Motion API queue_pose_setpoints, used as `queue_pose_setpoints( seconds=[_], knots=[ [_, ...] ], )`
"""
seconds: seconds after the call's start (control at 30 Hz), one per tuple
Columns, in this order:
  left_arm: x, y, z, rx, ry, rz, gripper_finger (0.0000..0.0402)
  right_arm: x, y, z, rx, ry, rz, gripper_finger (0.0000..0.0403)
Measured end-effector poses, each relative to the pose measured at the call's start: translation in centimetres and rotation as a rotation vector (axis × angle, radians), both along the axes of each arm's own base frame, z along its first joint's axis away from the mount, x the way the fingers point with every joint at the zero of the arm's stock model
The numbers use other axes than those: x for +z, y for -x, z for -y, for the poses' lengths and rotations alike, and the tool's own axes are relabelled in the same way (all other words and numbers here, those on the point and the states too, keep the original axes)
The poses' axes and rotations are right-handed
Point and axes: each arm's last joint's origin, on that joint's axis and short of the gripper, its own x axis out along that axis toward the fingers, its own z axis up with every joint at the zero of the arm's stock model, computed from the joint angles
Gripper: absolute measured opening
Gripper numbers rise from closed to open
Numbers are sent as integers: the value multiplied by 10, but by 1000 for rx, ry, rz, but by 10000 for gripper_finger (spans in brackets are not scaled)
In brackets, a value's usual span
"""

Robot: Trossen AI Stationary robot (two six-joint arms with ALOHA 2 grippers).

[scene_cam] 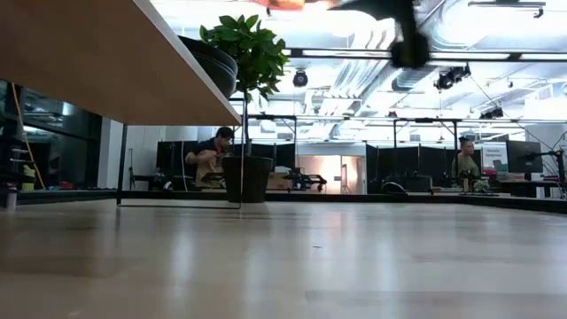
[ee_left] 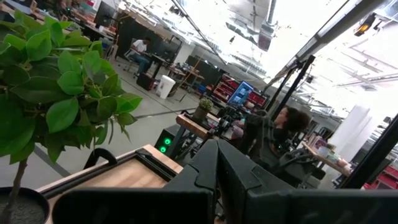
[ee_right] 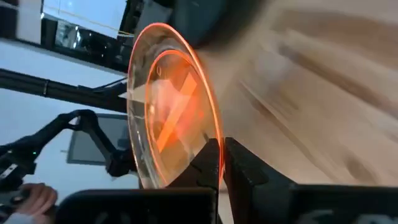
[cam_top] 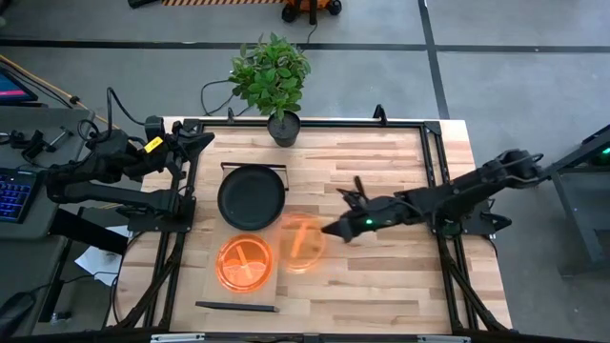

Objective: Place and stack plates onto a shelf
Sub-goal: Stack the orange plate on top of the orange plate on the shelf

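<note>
A stack of dark plates (cam_top: 253, 197) lies on the far half of the pale wood shelf (cam_top: 210, 240). An orange plate (cam_top: 246, 264) lies on its near half. My right gripper (cam_top: 334, 230) is shut on another orange plate (cam_top: 302, 241), held in the air by the shelf's right edge; the right wrist view shows this plate (ee_right: 168, 106) on edge. From table height the shelf (scene_cam: 97, 53) stands raised on thin legs, with a dark plate (scene_cam: 213, 60) on it. My left gripper (cam_top: 195, 145) waits shut at the table's far left corner. My right gripper pinches the orange plate's rim (ee_right: 210, 138) between its two fingers, one on each face. The fingers come level from the table's right side. The plate is lifted clear of the table and tilted, its far side away from the fingers.
A potted plant (cam_top: 276, 81) stands at the table's far edge behind the shelf. Black rails (cam_top: 253, 167) close the shelf's two short ends. Black frame bars (cam_top: 434, 152) run along the table's sides. Bare tabletop (cam_top: 381, 276) lies right of the shelf. People sit in the room beyond.
</note>
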Motion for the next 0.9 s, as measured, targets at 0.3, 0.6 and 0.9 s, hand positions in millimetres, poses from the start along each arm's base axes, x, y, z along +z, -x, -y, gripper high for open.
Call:
queue_pose_setpoints(
  seconds=[0.3, 0.6, 0.9],
  knots=[
    [0, 0, 0, -1, 0, 0, 0, 29, -84, -16, 110, 157, -50, 0],
    [0, 0, 0, -2, 0, -1, 0, 16, -138, -30, 72, 108, -152, 0],
    [-1, 0, 0, -3, -1, -6, 0, 14, -163, -40, 41, 84, -130, 0]
  ],
)
